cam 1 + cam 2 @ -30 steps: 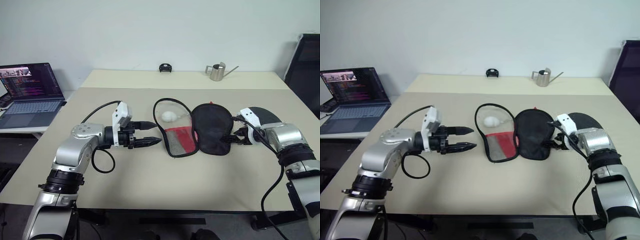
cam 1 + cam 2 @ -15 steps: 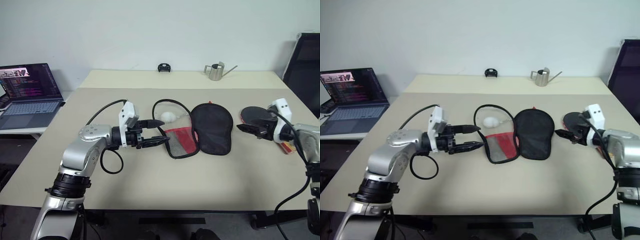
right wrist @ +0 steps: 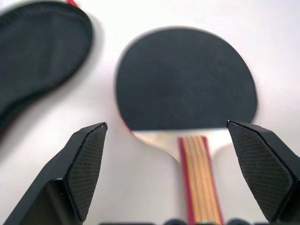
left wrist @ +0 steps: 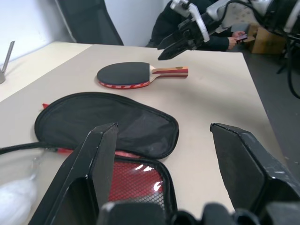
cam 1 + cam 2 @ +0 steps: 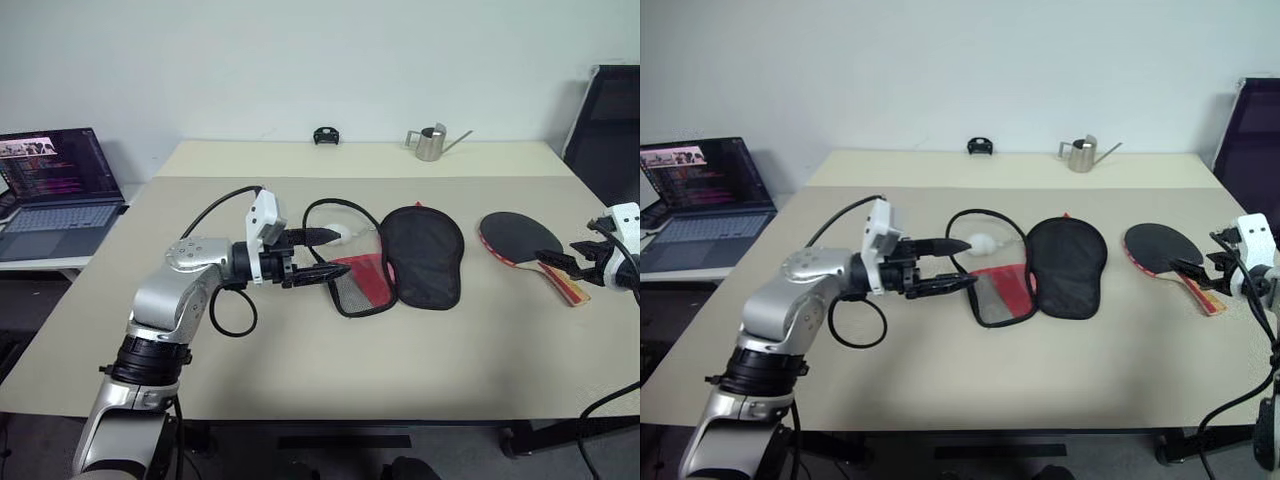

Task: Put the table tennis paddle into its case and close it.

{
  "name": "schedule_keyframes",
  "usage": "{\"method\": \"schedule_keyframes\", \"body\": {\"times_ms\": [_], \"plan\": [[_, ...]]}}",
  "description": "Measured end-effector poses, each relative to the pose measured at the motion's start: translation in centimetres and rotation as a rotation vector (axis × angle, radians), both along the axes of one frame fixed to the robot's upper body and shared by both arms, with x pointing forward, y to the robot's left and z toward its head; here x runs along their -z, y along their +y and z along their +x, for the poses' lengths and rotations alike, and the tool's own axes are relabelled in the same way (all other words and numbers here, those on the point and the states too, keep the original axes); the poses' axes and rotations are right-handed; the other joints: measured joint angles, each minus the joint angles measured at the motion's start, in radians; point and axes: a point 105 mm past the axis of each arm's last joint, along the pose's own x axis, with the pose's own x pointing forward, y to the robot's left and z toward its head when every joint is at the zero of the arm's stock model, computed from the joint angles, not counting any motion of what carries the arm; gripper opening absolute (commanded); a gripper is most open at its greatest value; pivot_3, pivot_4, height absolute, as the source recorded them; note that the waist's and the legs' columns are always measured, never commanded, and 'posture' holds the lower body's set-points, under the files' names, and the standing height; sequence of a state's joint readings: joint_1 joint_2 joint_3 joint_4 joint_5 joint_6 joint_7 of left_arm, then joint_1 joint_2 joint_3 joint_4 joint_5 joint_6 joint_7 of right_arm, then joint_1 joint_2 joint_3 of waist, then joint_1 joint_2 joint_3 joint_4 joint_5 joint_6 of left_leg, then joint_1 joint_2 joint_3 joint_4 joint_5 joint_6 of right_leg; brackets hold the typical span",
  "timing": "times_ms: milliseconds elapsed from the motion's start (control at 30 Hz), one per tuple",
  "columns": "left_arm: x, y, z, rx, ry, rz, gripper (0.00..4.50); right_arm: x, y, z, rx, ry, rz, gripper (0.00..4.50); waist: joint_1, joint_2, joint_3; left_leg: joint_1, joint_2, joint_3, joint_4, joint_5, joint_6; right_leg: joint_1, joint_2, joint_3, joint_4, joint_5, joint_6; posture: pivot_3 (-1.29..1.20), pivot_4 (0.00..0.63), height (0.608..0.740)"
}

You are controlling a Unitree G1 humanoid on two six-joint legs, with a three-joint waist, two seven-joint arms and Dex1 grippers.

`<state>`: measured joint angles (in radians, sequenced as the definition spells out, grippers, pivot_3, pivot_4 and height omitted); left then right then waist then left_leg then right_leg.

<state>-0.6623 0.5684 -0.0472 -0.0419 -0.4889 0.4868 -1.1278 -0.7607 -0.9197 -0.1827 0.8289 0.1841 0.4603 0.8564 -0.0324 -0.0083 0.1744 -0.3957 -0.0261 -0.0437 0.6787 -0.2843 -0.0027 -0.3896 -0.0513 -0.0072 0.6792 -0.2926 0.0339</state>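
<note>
The table tennis paddle (image 5: 520, 238) lies flat at the right of the table, black face up, with its striped wood handle (image 3: 199, 173) toward my right gripper. My right gripper (image 5: 580, 262) is open just over the handle's end, holding nothing. The case (image 5: 424, 255) lies unzipped at the table's middle. Its black flap is folded out to the right, and its red and mesh half (image 5: 360, 285) lies to the left. A white ball charm (image 5: 335, 232) rests by the zip loop. My left gripper (image 5: 338, 252) is open and empty at the case's left edge, pointing right, next to the charm.
An open laptop (image 5: 60, 185) sits on a side desk at the left. A metal watering can (image 5: 432, 143) and a small black object (image 5: 325, 135) stand at the table's far edge. A black chair (image 5: 605, 120) is at the far right. The table's front half (image 5: 330, 370) is bare.
My right gripper has left the case's right edge, swung right past the paddle's face to its handle end, and opened wider. My left gripper has edged right and up to the case's left rim.
</note>
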Motion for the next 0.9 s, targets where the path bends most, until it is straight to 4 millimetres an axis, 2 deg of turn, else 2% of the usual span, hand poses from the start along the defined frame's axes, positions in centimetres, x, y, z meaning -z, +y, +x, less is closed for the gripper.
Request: {"method": "schedule_keyframes", "body": {"times_ms": [333, 567, 900], "plan": [[0.1, 0.0, 0.0, -0.003, 0.008, 0.008, 3.44, 3.7, -1.0, 0.0, 0.050, 0.143, -0.045, 4.48, 0.001, 0.000, 0.000, 0.000, 0.000, 0.000, 0.000, 0.002, -0.004, 0.000, 0.000, 0.000, 0.000, 0.000, 0.000, 0.00, 0.150, 0.740], [0.0, 0.4, -0.1, -0.014, -0.001, 0.028, 3.44, 4.9, -2.2, -0.4, 0.134, 0.181, -0.089, 4.48, 0.002, 0.000, 0.000, 0.000, 0.000, 0.000, 0.000, 0.003, -0.005, 0.000, 0.000, 0.000, 0.000, 0.000, 0.000, 0.00, 0.150, 0.740], [-0.2, 0.3, -0.2, -0.011, -0.007, 0.030, 3.44, 5.5, -0.9, -0.5, 0.068, 0.228, -0.005, 4.48, -0.001, 0.000, 0.000, 0.001, 0.000, 0.001, 0.000, 0.003, -0.005, 0.001, 0.000, 0.001, 0.000, 0.000, 0.000, 0.00, 0.150, 0.740]]}}
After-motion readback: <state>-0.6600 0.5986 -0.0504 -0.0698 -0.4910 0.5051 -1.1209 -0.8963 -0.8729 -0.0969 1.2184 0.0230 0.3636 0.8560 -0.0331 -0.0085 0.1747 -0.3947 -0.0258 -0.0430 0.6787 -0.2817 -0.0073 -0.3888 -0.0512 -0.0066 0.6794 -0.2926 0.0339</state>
